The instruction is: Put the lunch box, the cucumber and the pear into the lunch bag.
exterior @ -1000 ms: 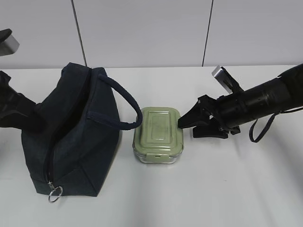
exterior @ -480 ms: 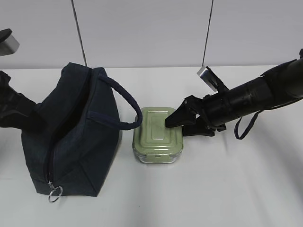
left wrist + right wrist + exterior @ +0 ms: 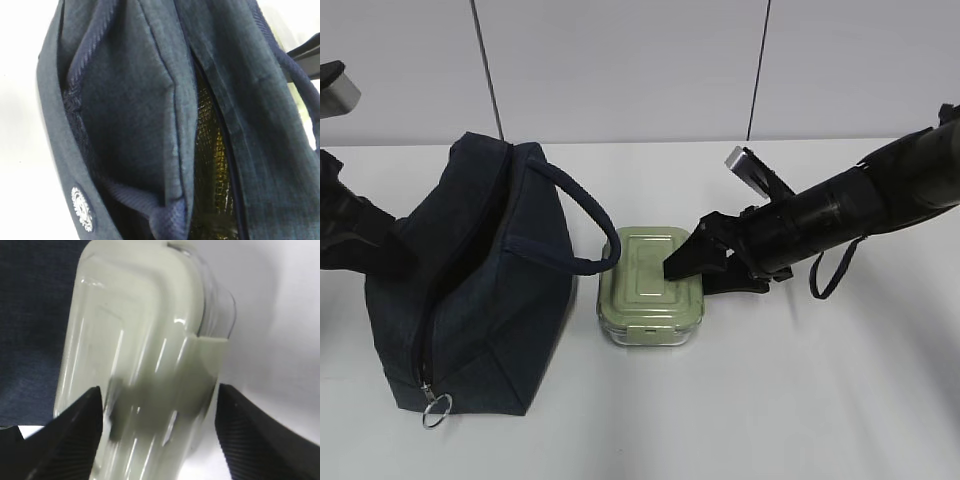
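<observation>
The white desk [image 3: 820, 400] carries everything, and the biggest thing on it is the lunch bag [image 3: 480, 300], a dark navy fabric bag standing upright toward the left edge of the desk, its zipper open along the top and front and the metal ring pull [image 3: 436, 409] hanging at its lower front corner. One padded loop handle [image 3: 575, 215] arcs off the bag's right side toward the middle of the desk. In the left wrist view the bag's mouth gapes in a narrow slit and a shiny lining [image 3: 212, 165] shows inside; what lies deeper in is too dark to tell. The left arm [image 3: 355, 235] sits against the bag's left side at the desk's left edge, and whether its fingers are spread or closed cannot be told. The right arm [image 3: 860, 205] reaches in low from the right edge of the desk. The lunch box [image 3: 652, 287], with its pale sage-green lid and clear glass base, rests on the desk just beside the bag's right side, near the middle, the bag handle's end close to its upper left corner. The right gripper [image 3: 682, 262] is at the lunch box's right end, its fingers [image 3: 75, 435] spread wide and straddling the box's right edge, one over the lid and the other low beside the right side, not visibly pressing on it.
</observation>
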### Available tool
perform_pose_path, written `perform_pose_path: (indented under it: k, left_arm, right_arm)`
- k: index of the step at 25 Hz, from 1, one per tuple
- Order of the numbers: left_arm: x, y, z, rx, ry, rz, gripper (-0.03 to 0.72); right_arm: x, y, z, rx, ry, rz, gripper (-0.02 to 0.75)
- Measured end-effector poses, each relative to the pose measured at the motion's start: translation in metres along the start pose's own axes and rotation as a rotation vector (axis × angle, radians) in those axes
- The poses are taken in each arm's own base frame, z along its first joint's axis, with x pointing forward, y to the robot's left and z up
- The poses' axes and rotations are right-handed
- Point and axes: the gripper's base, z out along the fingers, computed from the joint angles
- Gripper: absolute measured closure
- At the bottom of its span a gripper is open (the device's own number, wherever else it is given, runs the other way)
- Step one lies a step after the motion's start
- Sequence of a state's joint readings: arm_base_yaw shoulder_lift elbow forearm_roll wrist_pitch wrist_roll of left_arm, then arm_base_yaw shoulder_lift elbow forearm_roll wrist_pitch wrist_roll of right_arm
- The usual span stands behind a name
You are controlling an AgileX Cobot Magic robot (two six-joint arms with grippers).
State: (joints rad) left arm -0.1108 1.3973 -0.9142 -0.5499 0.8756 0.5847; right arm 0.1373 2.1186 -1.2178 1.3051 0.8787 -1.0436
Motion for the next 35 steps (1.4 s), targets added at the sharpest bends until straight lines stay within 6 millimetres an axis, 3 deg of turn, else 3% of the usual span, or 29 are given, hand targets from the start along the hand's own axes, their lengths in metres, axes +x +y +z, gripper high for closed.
perform_pose_path:
  k: [9,15,19,23,27,30,35]
  left_arm:
    - [0.000,0.000,0.000,0.000,0.001,0.000,0.704]
    - [0.000,0.000,0.000,0.001,0.002,0.000,0.704]
    - [0.000,0.000,0.000,0.003,0.004,0.000,0.704]
    - [0.001,0.000,0.000,0.004,0.006,0.000,0.704]
    - [0.001,0.000,0.000,0.005,0.007,0.000,0.704]
    - [0.001,0.000,0.000,0.005,0.007,0.000,0.704]
    - [0.001,0.000,0.000,0.005,0.007,0.000,0.704]
  right_arm:
    - [0.008,-0.007,0.011,-0.059,0.058,0.038,0.205]
    - [0.009,-0.003,0.011,-0.099,0.080,0.052,0.378]
    - [0.009,-0.005,0.008,-0.103,0.086,0.054,0.385]
    - [0.004,-0.010,-0.013,-0.078,0.070,0.041,0.386]
    - [-0.006,-0.010,-0.051,-0.033,0.005,0.029,0.386]
    - [-0.013,0.013,-0.076,-0.039,-0.041,-0.026,0.386]
    - [-0.031,0.075,-0.103,-0.084,-0.101,-0.178,0.386]
